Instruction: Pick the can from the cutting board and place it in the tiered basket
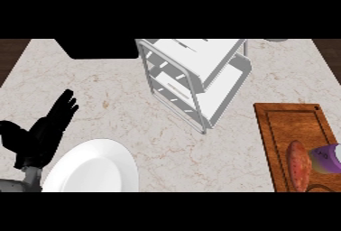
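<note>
Can point(328, 159) standing upright on board point(293, 131), far right edge, half out of view, next to reddish round thing point(298, 166). My left hand point(47, 131) resting by plate point(93, 167), fingers straight, holding nothing. Right hand nowhere visible. Worry: can rolls off, or clips basket point(193, 76) frame going in.

Marble counter point(220, 149) — tiered basket point(193, 76), cutting board point(293, 135), plate point(93, 169)

counter point(220, 149): pale veined marble | dark wood floor point(13, 47) at both far corners
</note>
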Available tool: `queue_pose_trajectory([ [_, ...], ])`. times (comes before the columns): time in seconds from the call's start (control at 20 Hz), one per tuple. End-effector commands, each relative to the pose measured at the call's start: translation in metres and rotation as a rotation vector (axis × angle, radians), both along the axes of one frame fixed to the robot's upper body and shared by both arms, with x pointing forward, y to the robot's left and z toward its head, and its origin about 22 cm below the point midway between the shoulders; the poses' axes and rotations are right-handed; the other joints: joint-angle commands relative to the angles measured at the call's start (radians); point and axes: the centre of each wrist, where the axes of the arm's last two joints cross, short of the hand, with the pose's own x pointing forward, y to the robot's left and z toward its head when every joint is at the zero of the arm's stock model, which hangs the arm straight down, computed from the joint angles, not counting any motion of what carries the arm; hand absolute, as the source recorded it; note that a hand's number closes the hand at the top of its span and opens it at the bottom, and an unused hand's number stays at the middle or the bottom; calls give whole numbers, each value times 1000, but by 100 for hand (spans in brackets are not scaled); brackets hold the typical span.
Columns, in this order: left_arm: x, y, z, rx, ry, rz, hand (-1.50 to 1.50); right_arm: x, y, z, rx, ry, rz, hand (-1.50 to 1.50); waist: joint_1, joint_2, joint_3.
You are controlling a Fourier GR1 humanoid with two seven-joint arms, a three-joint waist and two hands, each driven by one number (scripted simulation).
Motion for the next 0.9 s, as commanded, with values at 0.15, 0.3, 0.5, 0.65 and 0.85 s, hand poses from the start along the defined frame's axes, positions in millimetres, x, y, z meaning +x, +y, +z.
queue_pose_trajectory([
  [0.15,10,13,5,-5,-26,-21,0,-5,48,-4,-52,105,-66,-150,19,3,4],
  [0.3,16,6,-8,-16,-10,-19,0,8,45,-11,-44,86,-108,-150,16,3,5],
  [0.5,9,-9,-7,14,-6,-30,0,15,54,-23,-88,129,-178,-150,21,3,5],
  [0.65,-1,2,5,-1,11,-13,0,26,34,-47,-78,160,-188,-150,22,2,5],
  [0.85,14,-7,-6,-11,0,-9,0,24,44,-77,-101,154,-193,-150,14,2,5],
])
